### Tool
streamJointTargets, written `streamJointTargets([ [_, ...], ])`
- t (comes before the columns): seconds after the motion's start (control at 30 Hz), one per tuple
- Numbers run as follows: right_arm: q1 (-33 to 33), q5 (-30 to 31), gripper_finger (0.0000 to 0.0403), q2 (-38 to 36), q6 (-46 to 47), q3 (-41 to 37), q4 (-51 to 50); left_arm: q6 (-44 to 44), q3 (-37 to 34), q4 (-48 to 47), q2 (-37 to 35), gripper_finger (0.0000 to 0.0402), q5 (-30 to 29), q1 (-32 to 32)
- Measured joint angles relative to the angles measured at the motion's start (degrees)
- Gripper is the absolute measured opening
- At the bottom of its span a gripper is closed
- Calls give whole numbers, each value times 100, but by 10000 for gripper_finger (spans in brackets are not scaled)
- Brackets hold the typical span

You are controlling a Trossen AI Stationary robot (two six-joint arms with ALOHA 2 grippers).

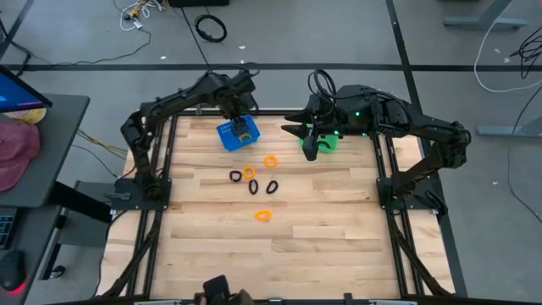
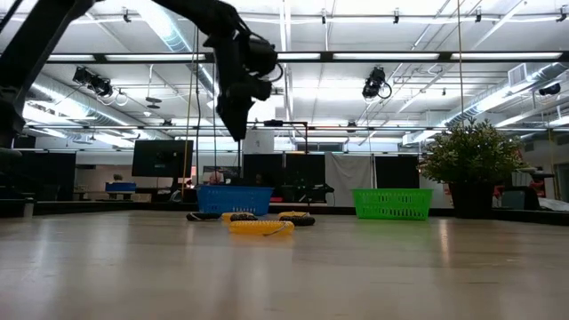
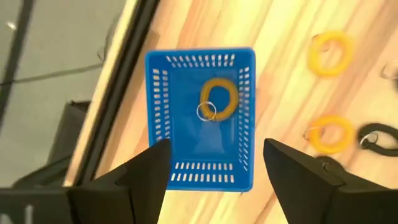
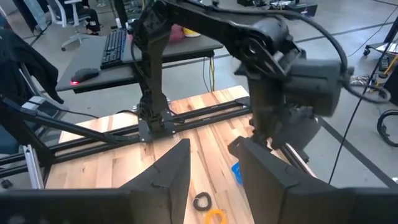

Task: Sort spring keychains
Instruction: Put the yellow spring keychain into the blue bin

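- Orange spring keychain (image 3: 218, 99) is seen lying inside the blue basket (image 3: 160, 93); others remain scattered on the counter (image 1: 322, 220).
- Left gripper (image 3: 214, 171) is held above the basket, jaws wide and empty.
- Right gripper (image 4: 211, 165), jaws partly parted, is parked over the green basket (image 1: 329, 141).
- A straight lift should be made before the next ring is approached.

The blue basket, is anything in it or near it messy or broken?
Nothing looks broken or spilled. The blue basket sits upright with one orange ring lying flat inside. The left gripper hangs above it, jaws open and empty. More orange and black rings lie loose on the table, not yet sorted.
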Motion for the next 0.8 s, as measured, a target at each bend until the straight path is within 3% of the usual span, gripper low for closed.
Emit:
streamJointTargets([
  [0.4, 0, -2, 136, 0, -7, 0, -13, -44, 2, -9, -252, 261, -818, -86],
  [0.63, 1, -2, 136, -5, -56, 0, -138, 26, 1, -44, -273, 258, 72, -87],
  [0.8, 3, -4, 136, -109, -64, 0, -345, -37, 0, -310, -543, 231, 453, -377],
])
